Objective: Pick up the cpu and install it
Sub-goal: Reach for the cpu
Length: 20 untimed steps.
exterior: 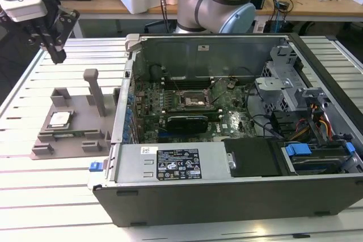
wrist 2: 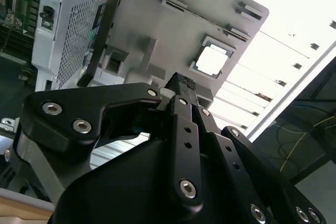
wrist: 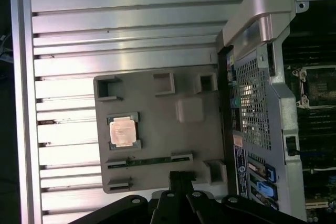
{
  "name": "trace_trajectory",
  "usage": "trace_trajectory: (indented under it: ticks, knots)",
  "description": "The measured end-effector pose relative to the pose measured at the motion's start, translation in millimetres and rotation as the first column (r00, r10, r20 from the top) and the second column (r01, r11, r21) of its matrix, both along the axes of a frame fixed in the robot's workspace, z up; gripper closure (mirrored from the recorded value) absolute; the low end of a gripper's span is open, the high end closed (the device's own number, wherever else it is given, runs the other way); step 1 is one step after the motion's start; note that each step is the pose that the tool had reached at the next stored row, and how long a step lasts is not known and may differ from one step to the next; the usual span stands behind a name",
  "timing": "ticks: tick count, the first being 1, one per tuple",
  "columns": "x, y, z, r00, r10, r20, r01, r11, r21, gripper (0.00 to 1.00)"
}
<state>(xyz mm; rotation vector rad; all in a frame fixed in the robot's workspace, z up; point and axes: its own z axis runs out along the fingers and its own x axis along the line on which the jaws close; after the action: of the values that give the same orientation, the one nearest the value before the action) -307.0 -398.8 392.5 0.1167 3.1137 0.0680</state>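
The gripper point(exterior: 58, 58) hangs closed and empty, with the cpu point(exterior: 59, 119) at its six o'clock (seated in the fixture point(exterior: 85, 118)). Coming down closed, it'd likely jab the chip.

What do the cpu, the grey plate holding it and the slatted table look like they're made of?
The cpu: probably a metal top, a silvery lid that shines pale under the light. The grey plate: likely plastic, matte and evenly grey, with moulded blocks and no glint. The slatted table: apparently aluminium, brushed silver with bright streaks along the slats.
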Motion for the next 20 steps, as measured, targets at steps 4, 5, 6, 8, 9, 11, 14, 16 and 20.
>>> trace_trajectory:
  ticks: [4, 5, 6, 8, 9, 11, 14, 16, 20]
  knots:
    - [-16.8, 0.0, -0.8, 1.0000, 0.000, 0.0001, 0.000, 1.0000, 0.0000, 0.89]
    - [-19.0, 0.0, -0.9, 1.0000, 0.000, 0.0000, 0.000, 1.0000, 0.0000, 0.89]
    - [-22.2, 0.0, -1.1, 1.0000, 0.000, 0.0000, 0.000, 1.0000, 0.0000, 0.89]
    - [-31.4, 0.0, -1.5, 1.0000, 0.000, 0.0000, 0.000, 1.0000, 0.0000, 0.89]
    - [-33.6, 0.0, -1.6, 1.0000, 0.000, 0.0000, 0.000, 1.0000, 0.0000, 0.89]
    - [-41.2, 0.0, -1.9, 1.0000, 0.000, 0.0000, 0.000, 1.0000, 0.0000, 0.89]
    - [-48.6, 0.0, -2.1, 1.0000, 0.000, 0.0000, 0.000, 1.0000, 0.0000, 0.89]
    - [-53.0, 0.0, -2.2, 1.0000, 0.000, 0.0000, 0.000, 1.0000, 0.0000, 0.89]
    - [-62.5, 0.0, -2.4, 1.0000, 0.000, 0.0000, 0.000, 1.0000, 0.0000, 0.89]
